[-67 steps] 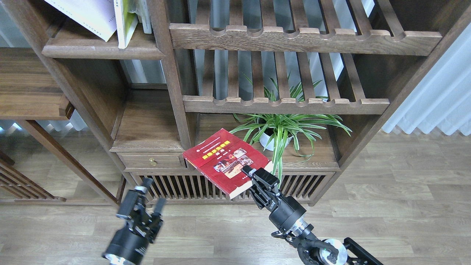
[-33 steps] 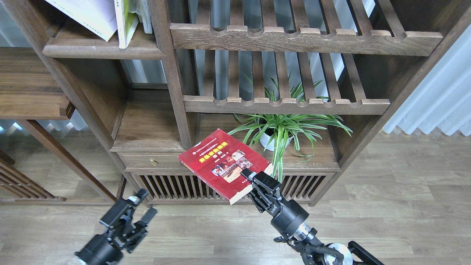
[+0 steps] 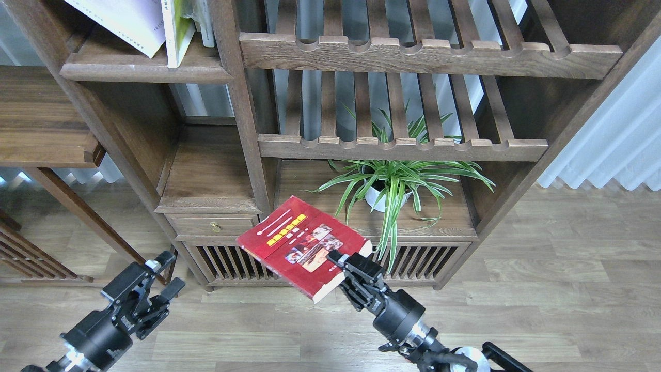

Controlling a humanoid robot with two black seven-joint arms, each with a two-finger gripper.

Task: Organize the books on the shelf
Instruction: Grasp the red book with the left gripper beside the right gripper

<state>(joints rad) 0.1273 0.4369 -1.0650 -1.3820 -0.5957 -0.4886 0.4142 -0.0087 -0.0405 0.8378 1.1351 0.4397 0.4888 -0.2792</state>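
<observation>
**Red book held out in front of the cabinet**

Wood-plank flooring (image 3: pixel 542 289) is running under a big dark-brown shelving unit, with pale curtains (image 3: pixel 614 139) hanging off to the right. Up top left, the solid shelf (image 3: pixel 139 66) is carrying two of the books: the pale white-lavender book (image 3: pixel 121 20) is leaning over and the yellow-green book (image 3: pixel 178 31) is standing just beside it, touching. The dark red book (image 3: pixel 297 243) is hanging in the air in front of the slatted lower doors, tilted, cover facing up. The right gripper (image 3: pixel 338 263) is pinching it at its near right edge, one finger lying across the cover. The left gripper (image 3: pixel 162 268) is hovering low on the left over the floor, fingers spread apart and holding nothing, well apart from the book. A spider plant (image 3: pixel 397 181) in a white pot is sitting on the lower board, and a small brass-knobbed drawer (image 3: pixel 214 226) is showing left of the red book
</observation>
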